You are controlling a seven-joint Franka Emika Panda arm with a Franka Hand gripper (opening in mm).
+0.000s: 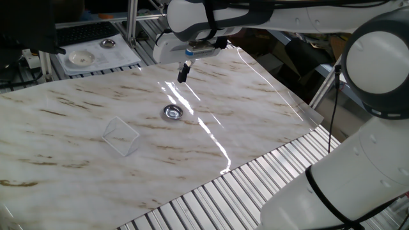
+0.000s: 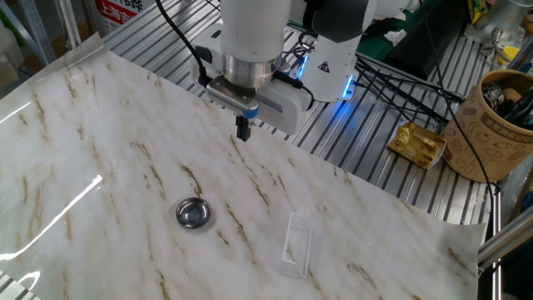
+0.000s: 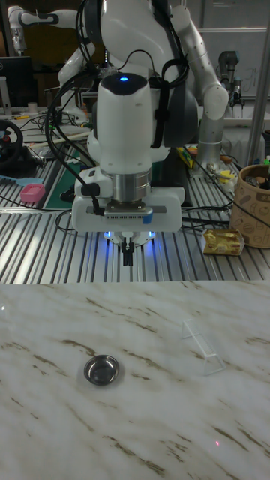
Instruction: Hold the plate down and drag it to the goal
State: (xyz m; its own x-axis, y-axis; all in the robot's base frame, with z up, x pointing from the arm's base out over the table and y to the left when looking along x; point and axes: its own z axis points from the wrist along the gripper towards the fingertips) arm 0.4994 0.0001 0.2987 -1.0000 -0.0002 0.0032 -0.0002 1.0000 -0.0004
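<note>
The plate [image 1: 172, 112] is a tiny shiny silver dish lying on the marble sheet, also seen as the plate [image 2: 193, 213] and the plate [image 3: 101, 370]. The goal [image 1: 121, 136] is a clear plastic stand a short way from the dish; it shows as the goal [image 2: 296, 244] and the goal [image 3: 202, 346]. My gripper [image 1: 182, 78] hangs above the sheet behind the dish, well apart from it, fingers pressed together and holding nothing. The same gripper [image 2: 243, 133] points straight down, as does the gripper [image 3: 129, 261].
A white tray [image 1: 121, 57] off the sheet's far corner holds a beige saucer [image 1: 81, 58] and another small silver dish [image 1: 107, 43]. A brown paper cup [image 2: 498, 125] and a gold packet [image 2: 418, 143] sit on the ribbed metal table beside the robot base [image 2: 329, 50].
</note>
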